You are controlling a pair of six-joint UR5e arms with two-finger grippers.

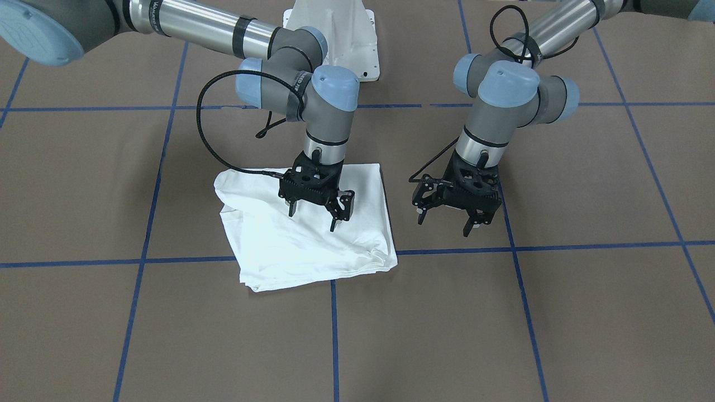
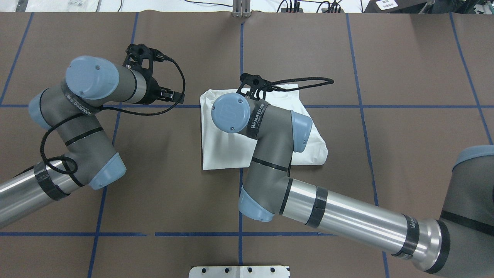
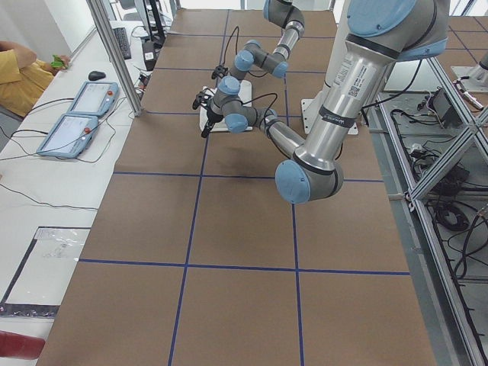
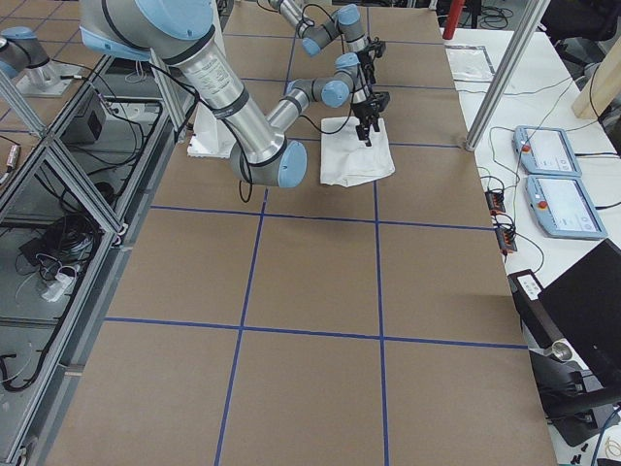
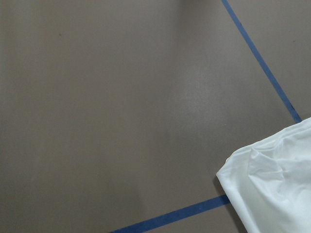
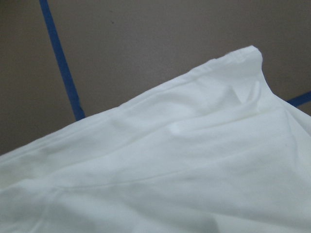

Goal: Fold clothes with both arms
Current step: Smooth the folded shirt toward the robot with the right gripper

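The white shirt [image 1: 301,245] lies folded into a compact rectangle on the brown table; no text or collar shows. It also shows in the overhead view [image 2: 220,150]. My right gripper [image 1: 313,219] hovers just above the shirt's middle, open and empty. The right wrist view is filled with shirt cloth [image 6: 170,170] and one of its corners. My left gripper [image 1: 444,223] is open and empty above bare table, beside the shirt and apart from it. In the overhead view the left gripper [image 2: 154,77] is to the shirt's left. The left wrist view catches one shirt corner [image 5: 272,184].
Blue tape lines [image 1: 335,329] divide the brown table into squares. The white pedestal base [image 1: 335,33] stands behind the shirt. Two teach pendants [image 3: 84,99] and a seated person [image 3: 19,76] are beyond the table's far edge.
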